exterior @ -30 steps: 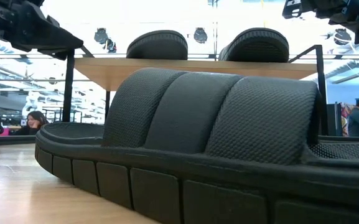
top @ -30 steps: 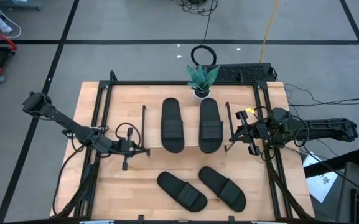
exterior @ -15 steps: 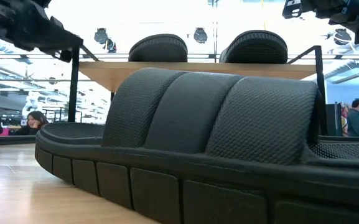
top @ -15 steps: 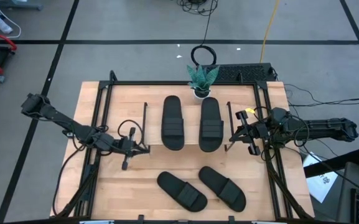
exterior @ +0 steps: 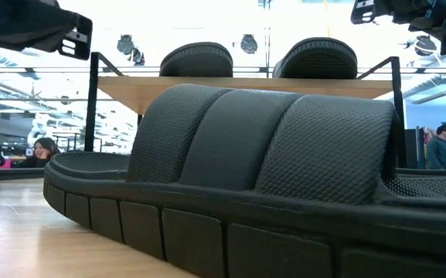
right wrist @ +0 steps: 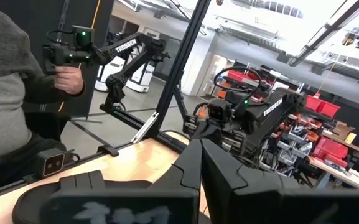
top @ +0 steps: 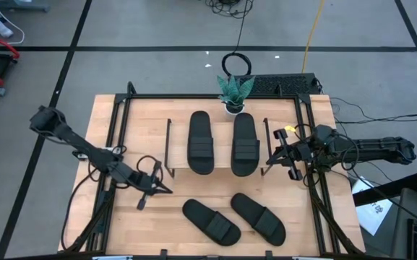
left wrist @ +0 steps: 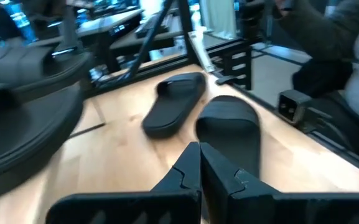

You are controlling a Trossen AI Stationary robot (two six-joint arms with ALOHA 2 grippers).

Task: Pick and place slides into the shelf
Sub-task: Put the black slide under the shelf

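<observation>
Slides on the table lie well below and beyond the closed, empty left tool

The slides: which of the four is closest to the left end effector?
The left slide on the shelf; the left end effector points past it.

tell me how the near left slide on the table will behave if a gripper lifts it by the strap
The slide looks like moulded foam, so probably light. Its thick sole and wide strap suggest it stays fairly stiff, perhaps sagging slightly at the ends. The strap's textured surface should resist slipping. Lying flat, it is unlikely to roll.
</observation>
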